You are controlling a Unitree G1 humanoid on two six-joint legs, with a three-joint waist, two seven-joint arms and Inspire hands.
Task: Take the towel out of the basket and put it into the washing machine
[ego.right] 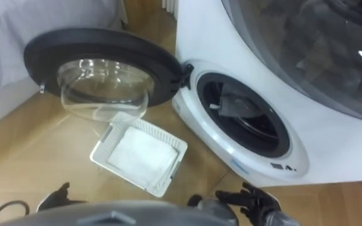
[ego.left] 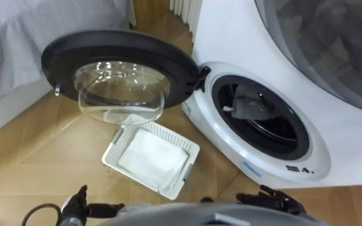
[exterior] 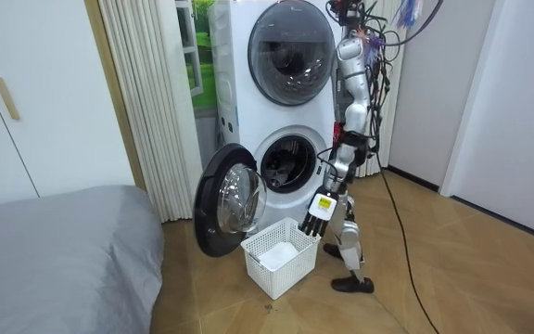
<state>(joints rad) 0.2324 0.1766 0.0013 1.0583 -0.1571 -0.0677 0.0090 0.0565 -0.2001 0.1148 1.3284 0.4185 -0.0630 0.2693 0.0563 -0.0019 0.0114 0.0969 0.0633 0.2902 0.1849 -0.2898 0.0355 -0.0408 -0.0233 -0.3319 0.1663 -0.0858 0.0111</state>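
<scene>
A folded white towel [ego.left: 151, 157] lies in a white slatted basket [ego.left: 191, 149] on the wooden floor, just in front of the lower washing machine [ego.left: 256, 160]. The machine's round door [ego.left: 121, 66] is swung wide open to the left of the drum opening [ego.left: 259, 116]. A grey cloth [ego.left: 251, 107] rests inside the drum. My left hand [ego.left: 83, 204] hangs low at the bottom left, fingers relaxed and holding nothing. My right hand [ego.left: 275, 199] hangs at the bottom right, likewise open. In the room view I stand upright beside the basket [exterior: 281, 255], at the machine's right.
A second machine [exterior: 290, 42] is stacked above the lower one. A bed with grey cover [exterior: 54, 250] stands across the floor, and curtains [exterior: 146, 93] hang behind the open door. Bare wooden floor [ego.left: 36, 150] surrounds the basket.
</scene>
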